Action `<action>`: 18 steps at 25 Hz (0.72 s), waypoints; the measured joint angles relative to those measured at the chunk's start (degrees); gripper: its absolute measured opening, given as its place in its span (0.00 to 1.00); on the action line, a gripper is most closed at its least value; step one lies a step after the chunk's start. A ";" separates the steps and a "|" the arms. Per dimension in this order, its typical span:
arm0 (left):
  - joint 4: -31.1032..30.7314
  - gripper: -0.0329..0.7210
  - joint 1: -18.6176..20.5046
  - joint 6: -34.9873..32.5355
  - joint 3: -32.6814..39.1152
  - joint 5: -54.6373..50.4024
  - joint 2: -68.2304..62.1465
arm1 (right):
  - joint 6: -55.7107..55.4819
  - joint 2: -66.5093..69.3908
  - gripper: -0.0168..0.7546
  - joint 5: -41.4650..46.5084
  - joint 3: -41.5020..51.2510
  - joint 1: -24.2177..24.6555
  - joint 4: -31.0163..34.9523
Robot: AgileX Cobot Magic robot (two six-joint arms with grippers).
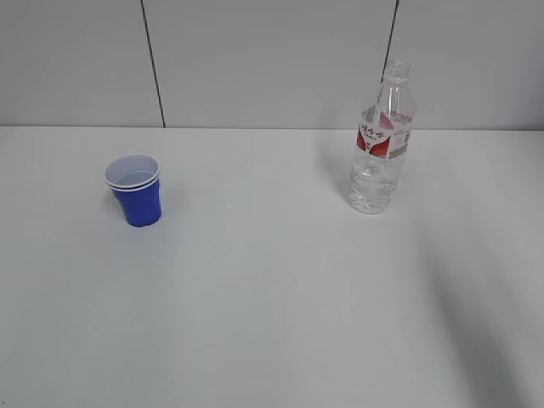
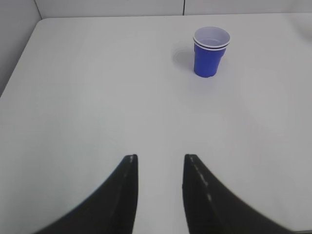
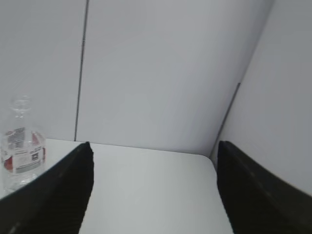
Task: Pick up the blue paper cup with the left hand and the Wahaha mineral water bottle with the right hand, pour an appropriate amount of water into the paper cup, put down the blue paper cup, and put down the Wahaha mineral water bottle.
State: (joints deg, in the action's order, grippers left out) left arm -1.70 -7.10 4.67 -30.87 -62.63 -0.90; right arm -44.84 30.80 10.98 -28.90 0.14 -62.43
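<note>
Bottle (image 3: 19,146) base cut off in right wrist view; cap not discernible. One blue cup (image 1: 134,189), one bottle. Left hand (image 2: 160,168) fingers slightly apart, right hand (image 3: 153,156) wide apart; both empty.

Pretty bright, flat light all over, nothing harsh. The table (image 1: 272,297) is nearly washed out white. The blue paper cup (image 1: 134,190) throws only a faint shadow to its left, and the Wahaha mineral water bottle (image 1: 382,140) a soft grey one leftward onto the wall (image 1: 272,59). A broad blurry shadow streak crosses the table's right side. Both wrist views are soft, with the black fingers (image 2: 124,195) smeared out of focus up close.
</note>
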 joint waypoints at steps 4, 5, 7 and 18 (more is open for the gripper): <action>0.00 0.37 0.00 0.00 0.00 0.00 0.00 | -0.12 -4.85 0.79 5.75 0.00 0.00 0.86; 0.00 0.37 0.00 0.00 0.00 0.00 0.00 | -0.12 -5.96 0.79 7.29 0.00 0.00 0.89; 0.00 0.37 0.00 0.00 0.00 0.00 0.00 | 0.02 -8.04 0.79 11.09 0.00 0.00 1.25; 0.00 0.36 0.00 0.00 0.00 0.00 0.00 | 14.79 -15.21 0.78 27.30 0.00 0.00 19.47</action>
State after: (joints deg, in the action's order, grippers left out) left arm -1.70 -7.10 4.67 -30.87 -62.63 -0.90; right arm -30.05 15.59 38.28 -28.90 0.14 -42.97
